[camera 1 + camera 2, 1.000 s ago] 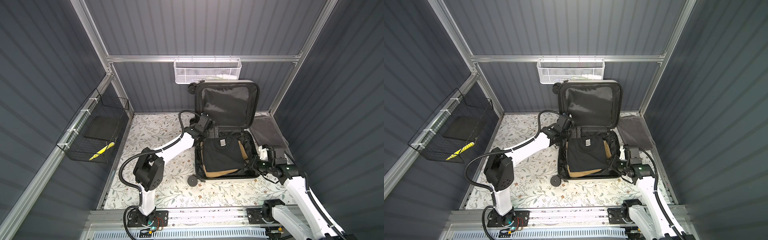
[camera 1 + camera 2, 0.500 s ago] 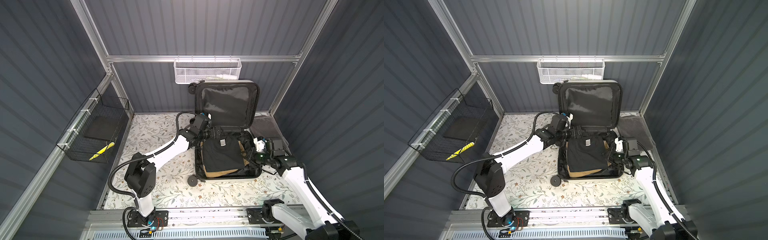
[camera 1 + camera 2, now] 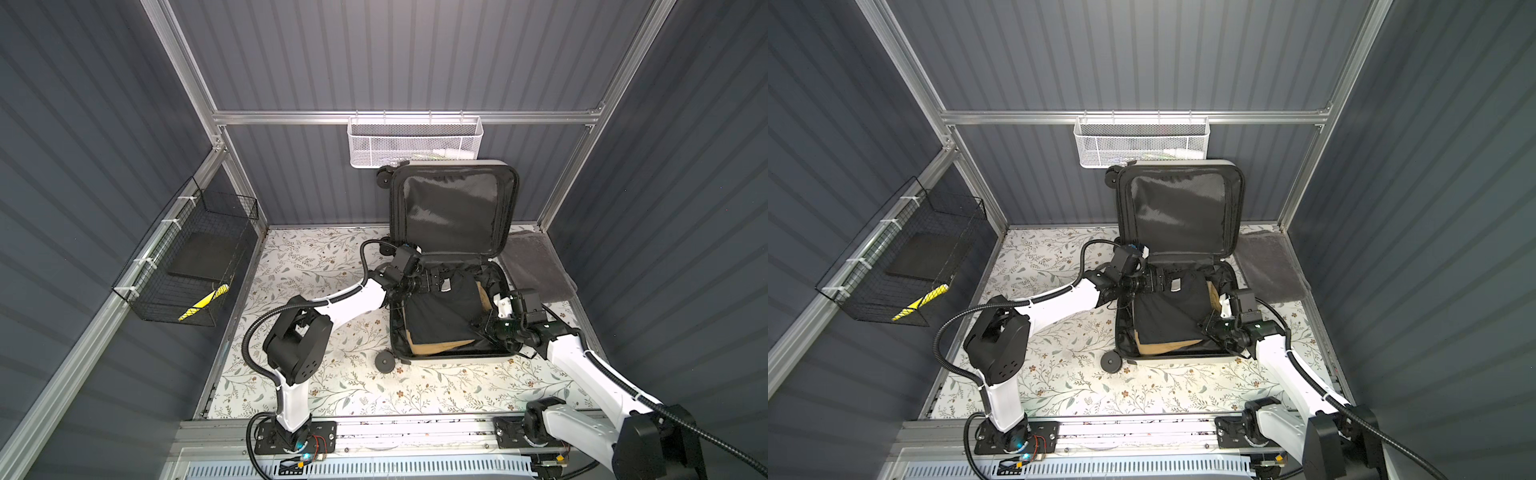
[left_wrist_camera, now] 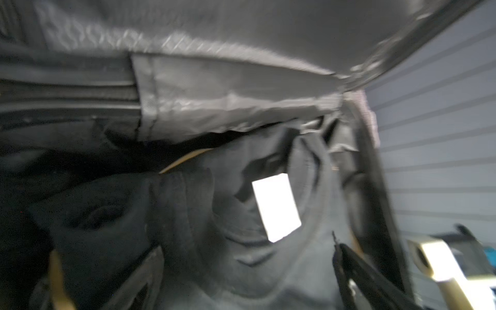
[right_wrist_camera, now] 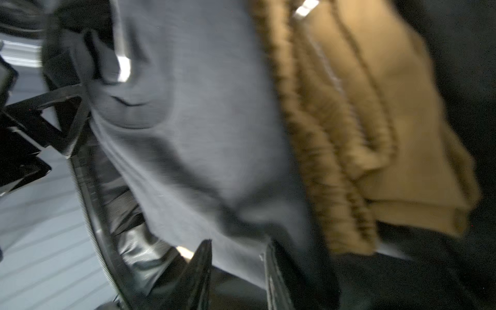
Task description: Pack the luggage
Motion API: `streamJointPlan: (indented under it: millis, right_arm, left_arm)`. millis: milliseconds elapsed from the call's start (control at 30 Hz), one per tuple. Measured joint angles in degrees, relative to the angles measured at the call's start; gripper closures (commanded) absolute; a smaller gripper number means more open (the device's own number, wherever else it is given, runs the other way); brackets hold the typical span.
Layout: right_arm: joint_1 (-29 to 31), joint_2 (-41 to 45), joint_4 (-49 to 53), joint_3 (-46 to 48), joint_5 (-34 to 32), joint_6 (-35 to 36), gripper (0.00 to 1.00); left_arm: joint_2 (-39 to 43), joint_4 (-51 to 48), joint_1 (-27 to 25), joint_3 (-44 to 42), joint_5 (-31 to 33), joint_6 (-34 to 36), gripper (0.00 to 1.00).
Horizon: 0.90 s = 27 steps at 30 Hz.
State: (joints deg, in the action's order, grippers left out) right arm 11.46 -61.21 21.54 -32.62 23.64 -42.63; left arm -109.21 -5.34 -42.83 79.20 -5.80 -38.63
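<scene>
Luggage [image 3: 453, 216], lid upright, frame centre. Left hand [image 3: 434, 282] spread wide at upper edge of soft black garment [image 3: 444, 311]; right hand [image 3: 478, 328] part open over its lower-right corner. Floral tabletop [image 3: 353, 390] open at left.

Dark-panelled enclosure with a floral floor, seen from above.

The space is closed in on three sides by dark grey ribbed wall panels [image 3: 395, 54], which are held in a frame of aluminium bars [image 3: 291, 117]. The floor is covered by a pale sheet printed with leaves and small flowers [image 3: 332, 257]. A white mesh basket [image 3: 415, 141] is hung from the crossbar on the back wall, and a black wire basket [image 3: 195, 266] is tied to the rail on the left wall; a dark flat pad [image 3: 203, 257] and a yellow-and-black striped object [image 3: 203, 301] are seen inside it. A grey fuzzy mat [image 3: 536, 266] is laid in the far right corner. The front edge is bounded by a slotted metal rail [image 3: 415, 430].
</scene>
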Motion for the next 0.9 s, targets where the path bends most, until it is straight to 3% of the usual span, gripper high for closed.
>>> streamJointPlan:
  millis: [367, 633, 900]
  right_arm:
    - [0.0, 0.0, -0.8, 0.2, -2.1, -0.8, 0.60]
    - [0.0, -3.1, 3.4, -13.0, -2.8, 1.6, 0.60]
    - [0.0, -16.8, 2.1, -24.9, -1.6, 3.0, 0.60]
  left_arm:
    - [-2.4, 1.1, 0.0, 0.0, 1.1, 0.1, 0.00]
    - [4.7, -5.2, 0.3, 2.3, 2.0, 3.1, 0.00]
    - [14.6, -7.2, 4.3, -0.5, 3.2, 5.7, 0.00]
